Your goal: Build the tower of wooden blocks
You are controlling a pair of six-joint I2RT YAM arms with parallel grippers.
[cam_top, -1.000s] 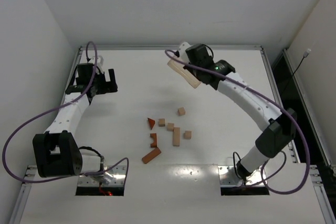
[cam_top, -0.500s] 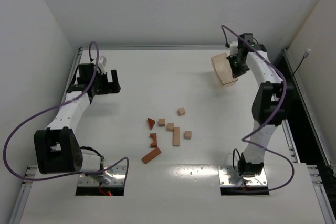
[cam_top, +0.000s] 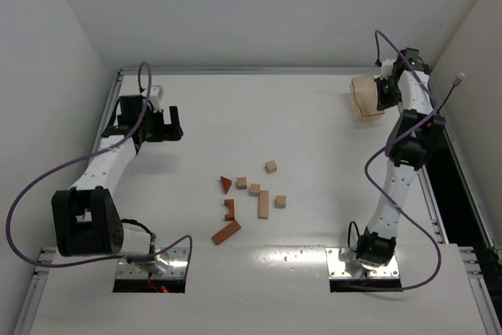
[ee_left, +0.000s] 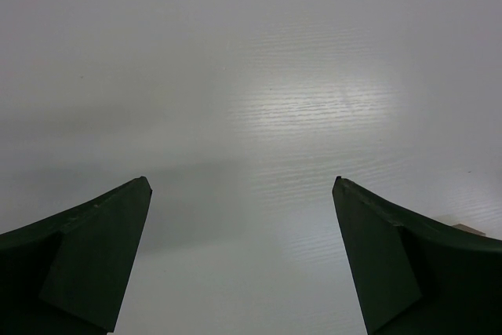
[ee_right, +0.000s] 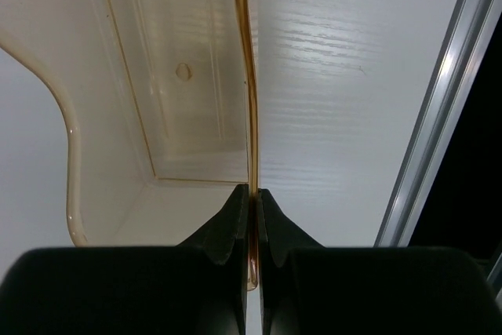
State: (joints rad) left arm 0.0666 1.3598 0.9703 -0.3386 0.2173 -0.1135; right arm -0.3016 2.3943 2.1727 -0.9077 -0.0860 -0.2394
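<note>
The white surface is carrying everything. The right arm is reaching out to 2 o'clock on it. There the right pincer is gripping one thin wall of the light-tan tray, jaws narrowed onto that wall. The tray is hanging tilted near the metal rail at the 3 o'clock edge; whether it is touching the surface cannot be told. The left arm is stretching toward 10 o'clock. The left pincer is standing wide, holding nothing, over bare surface.

The wood blocks are lying loose near the middle, slightly toward 6 o'clock and well apart from both pincers, with none resting on another. Within the group:
- The red-brown bar is lying at 7 o'clock.
- The tan bar is lying at the centre.
- The red-brown notched piece is sitting at 9 o'clock of the tan bar.
- The red-brown triangle is sitting at 10 o'clock.
- Two tan cubes are sitting side by side between the triangle and the tan bar.
- Another cube is lying just beside the tan bar at 3 o'clock.
- The last cube is sitting alone at 12 o'clock.
</note>
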